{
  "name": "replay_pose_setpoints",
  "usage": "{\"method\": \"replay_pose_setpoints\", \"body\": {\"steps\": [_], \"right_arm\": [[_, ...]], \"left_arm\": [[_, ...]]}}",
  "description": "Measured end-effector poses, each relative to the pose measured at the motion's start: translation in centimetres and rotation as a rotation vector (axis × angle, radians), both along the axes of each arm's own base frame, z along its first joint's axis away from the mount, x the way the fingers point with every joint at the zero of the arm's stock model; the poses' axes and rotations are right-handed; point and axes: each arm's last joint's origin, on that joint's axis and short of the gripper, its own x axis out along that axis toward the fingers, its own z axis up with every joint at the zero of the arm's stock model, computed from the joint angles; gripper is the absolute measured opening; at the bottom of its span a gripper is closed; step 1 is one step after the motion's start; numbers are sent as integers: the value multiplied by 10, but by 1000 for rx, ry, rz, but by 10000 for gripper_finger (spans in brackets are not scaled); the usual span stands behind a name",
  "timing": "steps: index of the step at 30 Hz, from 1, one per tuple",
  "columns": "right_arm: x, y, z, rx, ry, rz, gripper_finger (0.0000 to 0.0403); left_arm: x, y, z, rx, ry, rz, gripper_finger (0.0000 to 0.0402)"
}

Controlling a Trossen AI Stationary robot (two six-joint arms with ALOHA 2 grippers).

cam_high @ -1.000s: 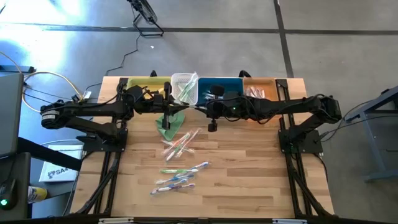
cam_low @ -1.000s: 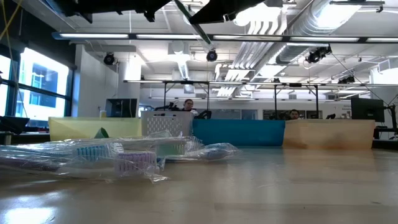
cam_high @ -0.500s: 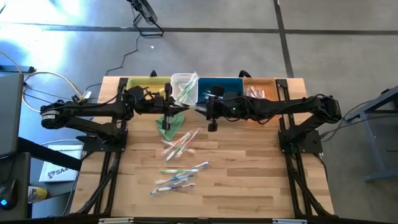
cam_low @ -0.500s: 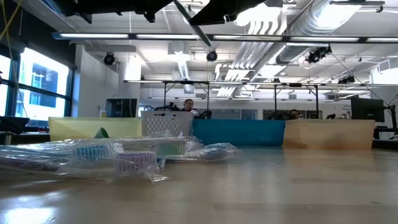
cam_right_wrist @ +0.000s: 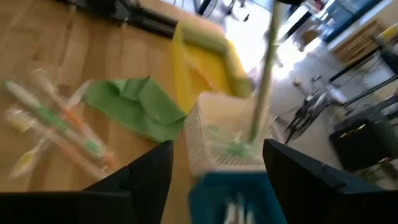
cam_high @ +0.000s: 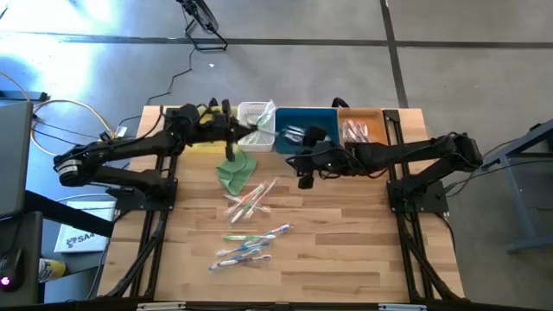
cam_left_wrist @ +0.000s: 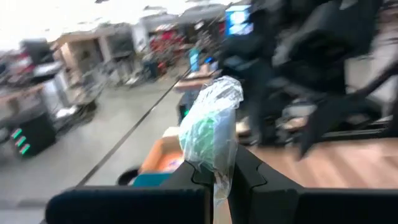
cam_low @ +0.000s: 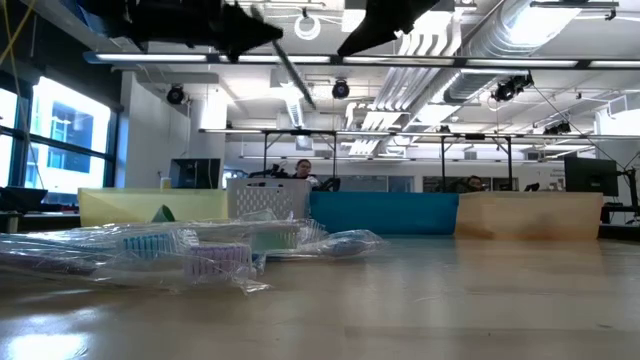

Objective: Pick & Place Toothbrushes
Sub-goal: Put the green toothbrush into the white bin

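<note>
My left gripper (cam_high: 235,130) is at the far side of the table, shut on a green toothbrush in a clear wrapper (cam_left_wrist: 211,127). In the right wrist view this toothbrush (cam_right_wrist: 264,68) stands as a thin stick over the white basket (cam_right_wrist: 214,134). My right gripper (cam_high: 302,173) is open with nothing between its fingers, in front of the blue bin (cam_high: 311,121). More wrapped toothbrushes (cam_high: 251,200) lie flat on the middle of the table, and others (cam_high: 246,246) lie nearer the front edge. My left gripper pinches the wrapped green toothbrush between its two fingers (cam_left_wrist: 242,174), which point level. The wrapper and green handle (cam_left_wrist: 208,134) stick out past the fingertips. In the low view the toothbrush (cam_low: 295,80) slants down below the gripper, clear of the table.
Along the far edge stand a yellow bin (cam_high: 194,117), the white basket (cam_high: 257,121), the blue bin and an orange-tan bin (cam_high: 359,130). A folded green cloth (cam_high: 235,171) lies in front of the basket. The table's near right part is bare wood.
My left gripper has swung toward the far edge and the white basket, carrying the green toothbrush. My right gripper has drawn away from it, toward the table's right and near side. The toothbrush's end that reached the right gripper now hangs free.
</note>
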Motion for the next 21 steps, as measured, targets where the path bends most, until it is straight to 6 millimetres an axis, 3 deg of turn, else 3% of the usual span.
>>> {"method": "replay_pose_setpoints", "body": {"steps": [11,21], "right_arm": [[-2,5,-7,174,30,40,210],[-2,6,-8,217,18,33,185]], "left_arm": [[-21,43,-20,-106,161,200,8],[2,69,-67,-245,307,227,8]]}}
